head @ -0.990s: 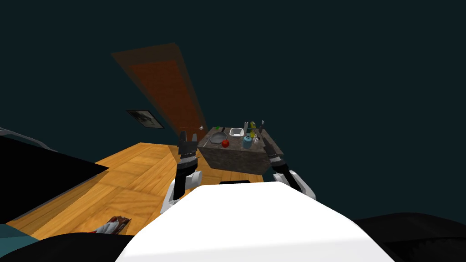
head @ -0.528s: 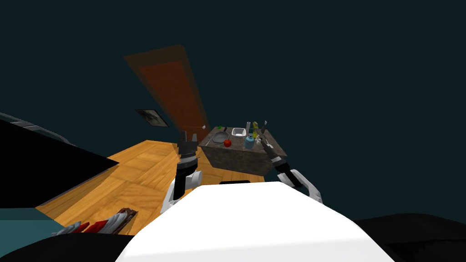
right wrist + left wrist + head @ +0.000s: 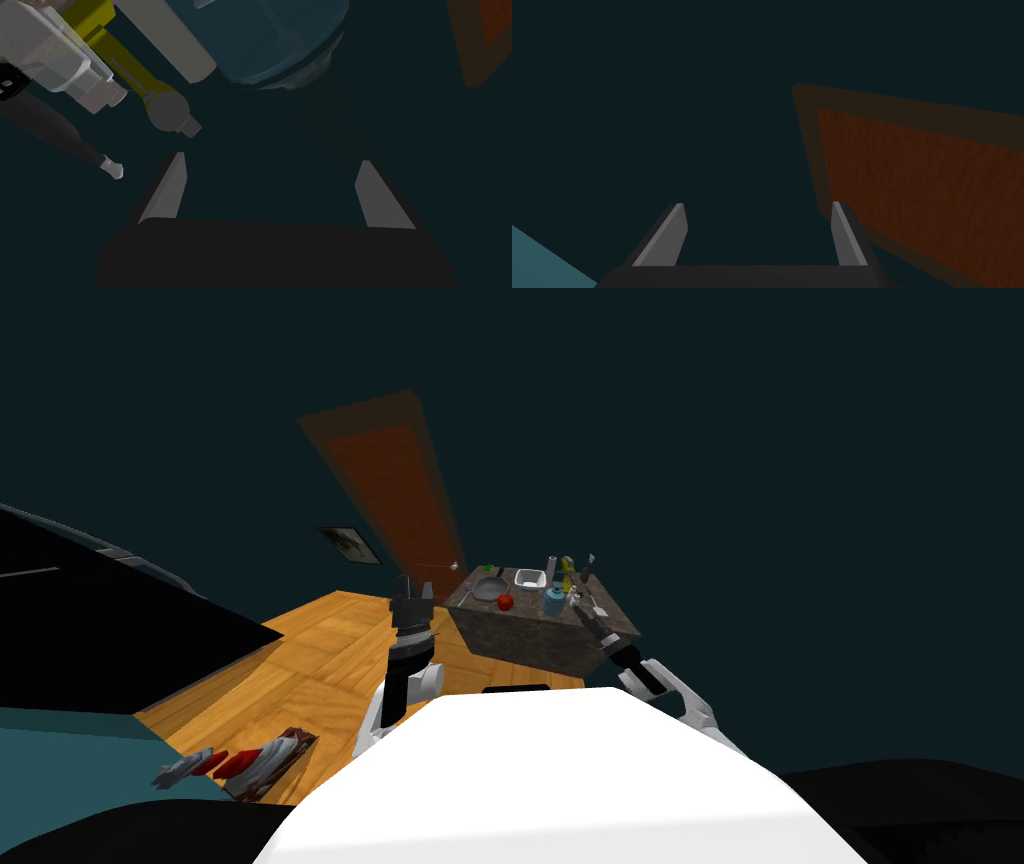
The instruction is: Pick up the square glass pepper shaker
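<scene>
In the right wrist view, a square clear shaker (image 3: 55,55) with a pale grey cap lies off past my left finger, beside a yellow tool (image 3: 125,65) with a round grey end. My right gripper (image 3: 270,185) is open with nothing between its fingers and is apart from the shaker. In the head view my right gripper (image 3: 580,605) reaches over the right part of a stone-topped counter (image 3: 530,638). My left gripper (image 3: 412,586) is held left of the counter, open (image 3: 757,220) and empty.
On the counter stand a blue glass vessel (image 3: 280,40), a grey cylinder (image 3: 170,45), a dark bottle (image 3: 50,130), a red apple (image 3: 505,601), a pan (image 3: 489,588) and a white bowl (image 3: 530,579). A brown door (image 3: 390,488) stands behind, above a wooden floor (image 3: 300,668).
The head view has swung, shifting the counter and door rightwards. My right arm has reached forward from the counter's near edge to over its top. The left arm holds its pose.
</scene>
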You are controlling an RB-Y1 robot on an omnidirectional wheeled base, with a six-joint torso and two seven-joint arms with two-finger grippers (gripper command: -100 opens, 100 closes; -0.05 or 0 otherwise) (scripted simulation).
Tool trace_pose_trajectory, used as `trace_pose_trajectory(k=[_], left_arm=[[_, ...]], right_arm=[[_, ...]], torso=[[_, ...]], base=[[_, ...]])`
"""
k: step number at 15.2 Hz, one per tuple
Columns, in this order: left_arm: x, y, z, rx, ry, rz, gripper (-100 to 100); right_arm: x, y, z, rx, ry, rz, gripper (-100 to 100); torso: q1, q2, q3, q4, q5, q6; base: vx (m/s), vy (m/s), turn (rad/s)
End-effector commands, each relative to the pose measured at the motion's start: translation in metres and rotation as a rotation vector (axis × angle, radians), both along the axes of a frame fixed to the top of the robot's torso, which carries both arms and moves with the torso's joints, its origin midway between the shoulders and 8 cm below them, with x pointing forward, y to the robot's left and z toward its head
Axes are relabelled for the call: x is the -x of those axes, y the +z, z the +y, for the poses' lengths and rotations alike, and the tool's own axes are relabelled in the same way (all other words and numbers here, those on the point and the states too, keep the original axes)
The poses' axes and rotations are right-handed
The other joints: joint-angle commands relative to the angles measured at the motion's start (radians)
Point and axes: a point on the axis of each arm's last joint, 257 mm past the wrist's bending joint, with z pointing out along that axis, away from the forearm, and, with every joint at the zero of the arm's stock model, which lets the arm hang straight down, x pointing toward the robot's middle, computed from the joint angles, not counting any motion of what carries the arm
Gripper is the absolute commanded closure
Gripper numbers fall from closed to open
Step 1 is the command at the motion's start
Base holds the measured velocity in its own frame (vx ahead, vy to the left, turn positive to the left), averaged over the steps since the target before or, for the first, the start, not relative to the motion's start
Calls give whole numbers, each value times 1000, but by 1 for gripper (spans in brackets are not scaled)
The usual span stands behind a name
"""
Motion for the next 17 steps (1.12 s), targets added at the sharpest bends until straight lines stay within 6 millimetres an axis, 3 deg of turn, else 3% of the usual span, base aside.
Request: trace_pose_trajectory(k=[1,2,5,6,7,10,11,13,16,17], left_arm=[[0,0,0,0,0,0,0],[0,0,0,0,0,0,0],[0,0,0,0,0,0,0],[0,0,0,0,0,0,0],[0,0,0,0,0,0,0],[0,0,0,0,0,0,0],[0,0,0,0,0,0,0],[0,0,0,0,0,0,0],[0,0,0,0,0,0,0],[0,0,0,0,0,0,0]], right_arm=[[-2,-20,-21,93,-21,47,-100],[-2,-20,-21,93,-21,47,-100],[-4,-45,-53,225,-50,111,-100],[-4,-46,-53,226,-50,112,-100],[-4,-57,-70,291,-65,142,-100],[-4,-67,-88,356,-81,172,-100],[-3,-76,-106,419,-96,200,-100],[-3,-76,-106,419,-96,200,-100],[0,-94,-160,596,-141,276,-100],[0,-94,-160,596,-141,276,-100]], torso=[[0,0,0,0,0,0],[0,0,0,0,0,0],[0,0,0,0,0,0],[1,0,0,0,0,0],[1,-1,0,0,0,0],[1,-1,-1,0,0,0],[1,-1,0,0,0,0],[1,0,0,0,0,0],[1,-1,-1,0,0,-1],[2,-2,-1,0,1,-1]], base=[[2,28,91],[4,26,83],[3,30,103],[7,33,80],[9,37,111],[9,35,87],[5,38,128],[5,27,51],[17,45,157],[27,58,128]])
